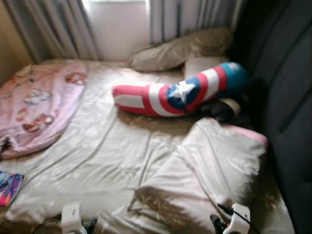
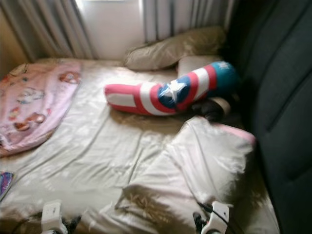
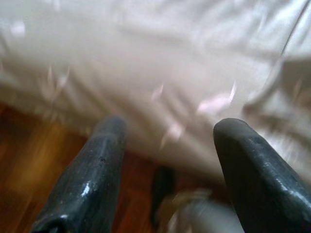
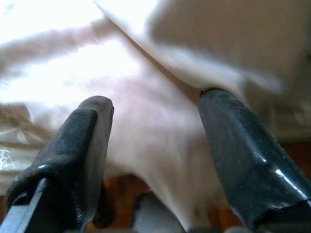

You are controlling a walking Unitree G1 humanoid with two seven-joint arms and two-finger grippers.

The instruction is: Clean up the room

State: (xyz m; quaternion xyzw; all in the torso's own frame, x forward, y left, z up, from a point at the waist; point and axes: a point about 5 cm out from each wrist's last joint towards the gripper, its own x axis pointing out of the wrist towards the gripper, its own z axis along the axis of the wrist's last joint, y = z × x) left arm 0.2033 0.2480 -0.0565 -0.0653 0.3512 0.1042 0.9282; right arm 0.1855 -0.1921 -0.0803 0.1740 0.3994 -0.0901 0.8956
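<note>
A bed with a beige sheet (image 1: 107,156) lies before me. On it rest a long red, white and blue bolster with a star (image 1: 175,92), a crumpled beige pillow (image 1: 204,175) at the near right, another pillow (image 1: 180,48) by the window, and a pink cartoon blanket (image 1: 39,102) at the left. My left gripper (image 3: 167,133) is open at the bed's near edge, the sheet beyond its fingers. My right gripper (image 4: 155,109) is open too, close to the near pillow's pale fabric. Both wrists (image 1: 72,218) (image 1: 237,219) show at the bottom of the eye views.
A dark padded headboard (image 1: 287,97) runs along the right side. Grey curtains (image 1: 58,29) and a bright window stand behind the bed. A colourful book (image 1: 9,187) lies at the bed's near left edge. Wooden floor (image 3: 29,170) shows below the mattress.
</note>
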